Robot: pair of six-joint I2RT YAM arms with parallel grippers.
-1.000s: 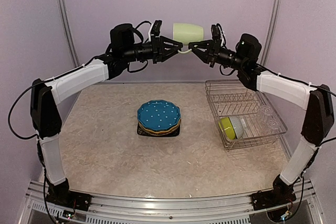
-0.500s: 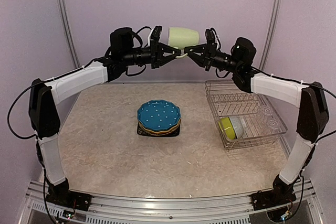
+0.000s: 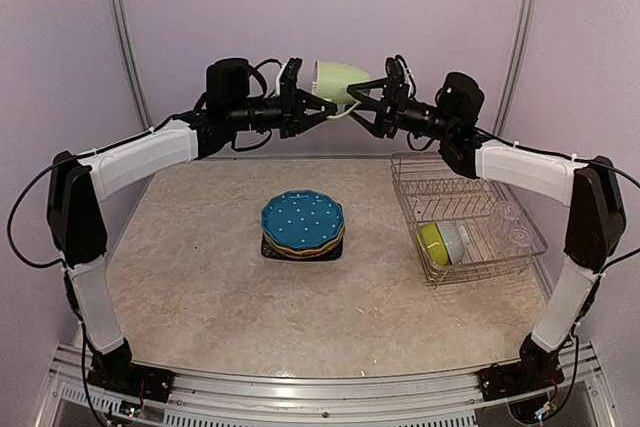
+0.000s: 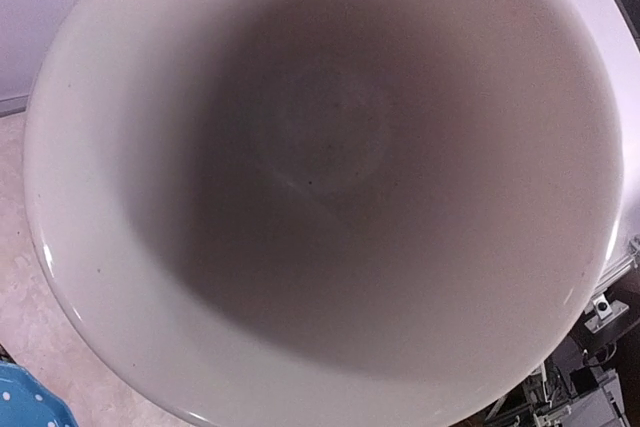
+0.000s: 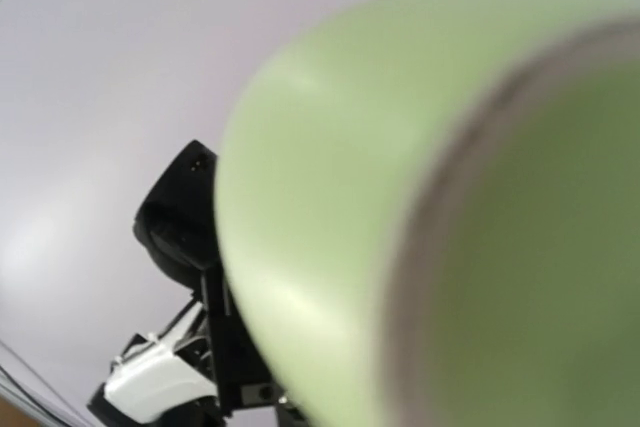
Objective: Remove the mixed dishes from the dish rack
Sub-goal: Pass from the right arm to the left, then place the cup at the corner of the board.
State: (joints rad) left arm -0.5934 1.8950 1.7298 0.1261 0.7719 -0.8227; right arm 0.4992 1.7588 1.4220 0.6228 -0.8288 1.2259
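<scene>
Top external view: the pale green mug (image 3: 338, 78) hangs high above the back of the bench (image 3: 200, 287), lying on its side between the two arms. It is well clear of the dish rack (image 3: 436, 155) at your right.

- Left pincer (image 3: 318, 109): clenched on the mug at its lower edge, by the handle as far as you can tell. The left wrist view is filled by the mug's pale interior, so its mouth faces that camera.
- Right pincer (image 3: 362, 107): jaws stand apart, just beside the mug and gripping nothing. The right wrist view shows the blurred green outer wall, very close, with part of the left arm behind it.
- Why held so: this reads as a mid-air hand-over. The rack sits on the right arm's side and the free bench on the left arm's, so the left arm looks set to carry the mug.
- Pose: both arms are raised with forearms reaching inward and level, wrists pointing at each other and almost meeting at centre.
- Elsewhere: the blue white-dotted plate (image 3: 302, 217) tops a stack at mid-bench. The lime bowl (image 3: 432, 239), white bowl (image 3: 456, 241) and clear glasses (image 3: 508, 219) remain in the rack.
</scene>
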